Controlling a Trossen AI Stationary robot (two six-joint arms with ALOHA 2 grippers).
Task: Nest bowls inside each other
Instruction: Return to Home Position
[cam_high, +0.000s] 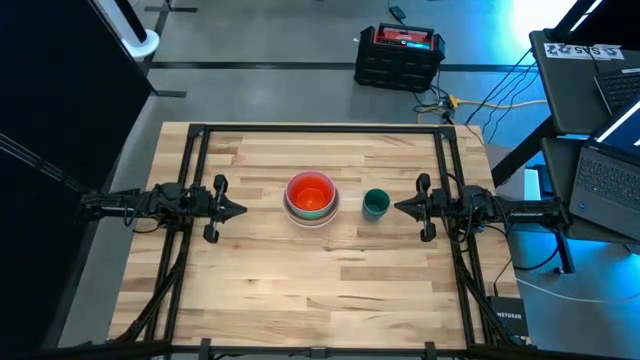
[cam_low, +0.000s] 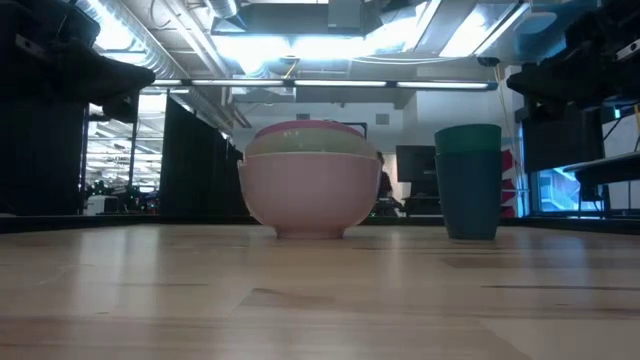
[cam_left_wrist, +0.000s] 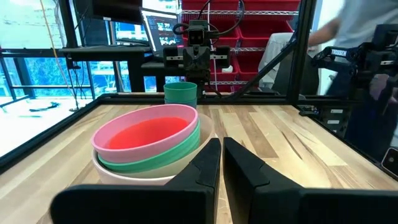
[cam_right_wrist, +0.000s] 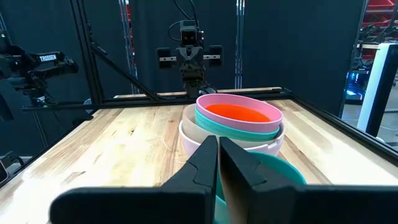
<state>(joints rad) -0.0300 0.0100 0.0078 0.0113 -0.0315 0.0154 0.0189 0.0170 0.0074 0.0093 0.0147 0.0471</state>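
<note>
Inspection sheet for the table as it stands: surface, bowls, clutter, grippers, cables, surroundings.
Surface: wooden table, no spills seen.
Job's things: stack of bowls near the centre, nested; red-orange innermost, then pink, green, pale ones outermost.
Clutter: teal cup beside the stack, apart from it, on the right arm's side.
Grippers: left gripper and right gripper at opposite sides, fingers shut, holding nothing.
Cables: cables on the floor beyond the table.
Surroundings: red and black case, laptops.

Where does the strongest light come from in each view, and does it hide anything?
Low view: bright ceiling lights behind the bowl stack leave its near side and the teal cup in shade. High view: even light on the table, blue glow beyond its right edge. Left wrist view: bright panes behind; red-orange bowl plainly lit.
</note>
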